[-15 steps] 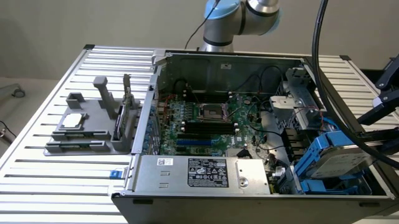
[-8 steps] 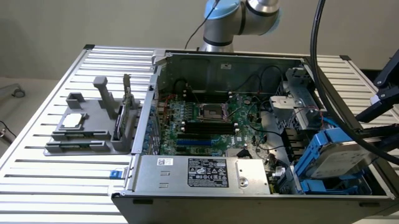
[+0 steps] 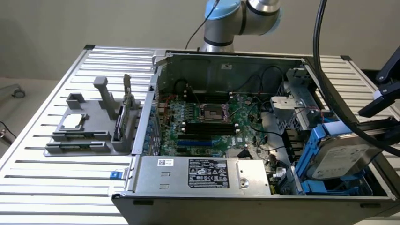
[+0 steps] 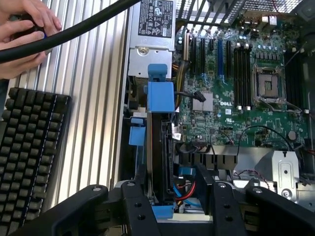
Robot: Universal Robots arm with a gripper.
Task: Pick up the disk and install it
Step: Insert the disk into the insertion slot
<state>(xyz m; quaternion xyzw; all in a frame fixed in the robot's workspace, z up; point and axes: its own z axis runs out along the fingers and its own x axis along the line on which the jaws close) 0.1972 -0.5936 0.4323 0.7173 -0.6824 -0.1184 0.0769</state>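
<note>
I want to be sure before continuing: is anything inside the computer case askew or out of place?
Yes. The disk in its blue carrier stands tilted at the side of the computer case on the exterior view's right, one end raised, so it does not look seated. The open gripper straddles its edge.

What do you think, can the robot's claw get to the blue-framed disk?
Probably yes. The gripper is open, its fingers standing on either side of the disk, and the edge of the blue frame lies between them.
</note>
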